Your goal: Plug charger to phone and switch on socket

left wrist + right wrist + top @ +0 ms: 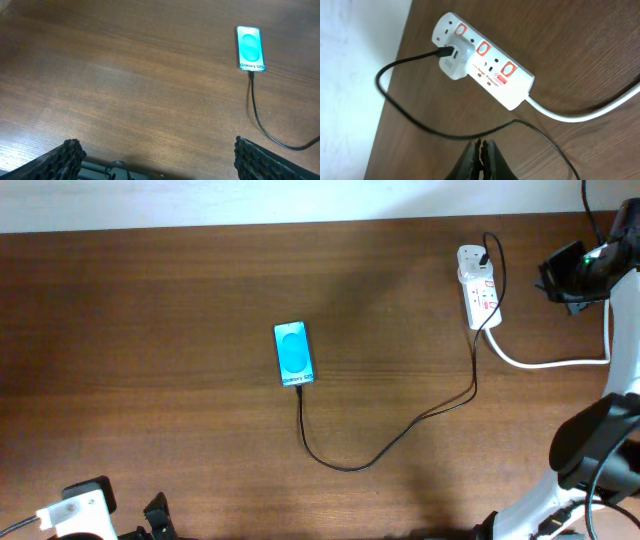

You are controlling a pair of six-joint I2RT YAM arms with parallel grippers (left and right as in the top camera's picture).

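The phone (293,353) lies flat mid-table with its cyan screen up; it also shows in the left wrist view (249,47). The charger, a thin black cable (350,466), runs from the phone's near end, where its plug meets the phone (250,72), in a loop to a white adapter (456,62) plugged into the socket (478,288). The socket (492,75) is a white strip with red switches. My right gripper (481,146) is shut and empty, just off the cable beside the socket. My left gripper (160,160) is open and empty, far short of the phone.
A thick white cord (545,363) leaves the socket toward the right edge (590,112). The table's far edge runs just behind the socket, with a white wall beyond. The right arm's base (590,440) stands at the front right.
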